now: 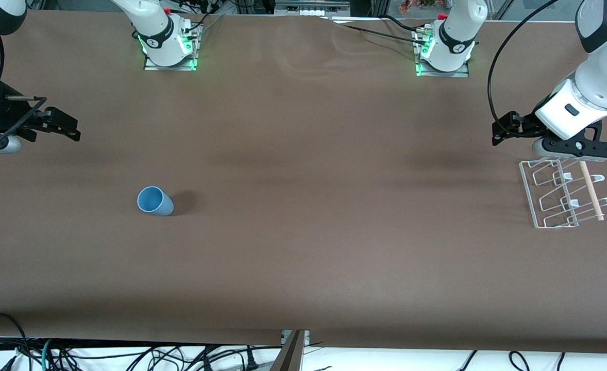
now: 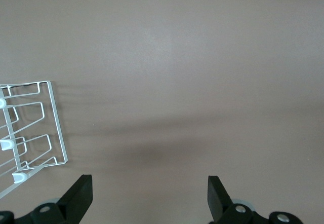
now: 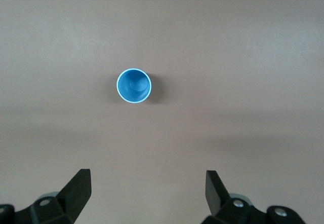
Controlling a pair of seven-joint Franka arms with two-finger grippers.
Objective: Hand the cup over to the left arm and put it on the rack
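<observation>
My small light-blue plastic cup stands upright on the brown table, mouth up, toward the right arm's end and nearer the front camera than either base. Nothing touches it. From my right wrist camera I look straight down into its round open mouth, with bare table all around.

My right gripper hangs high above the table at the right arm's end, well apart from the cup. Its two black fingers are spread wide and hold nothing.

My left gripper hovers at the left arm's end, just beside the small clear-and-white wire drying rack. Its fingers are also released, wide apart and empty. The left arm's white boxy wrist block sits above the rack's upper edge in the front view.

The rack lies flat on the table with its rows of looped prongs and one pale wooden rod running along it. My left wrist camera catches one corner of it.

I can read no brand, label or writing on the cup or the rack.
</observation>
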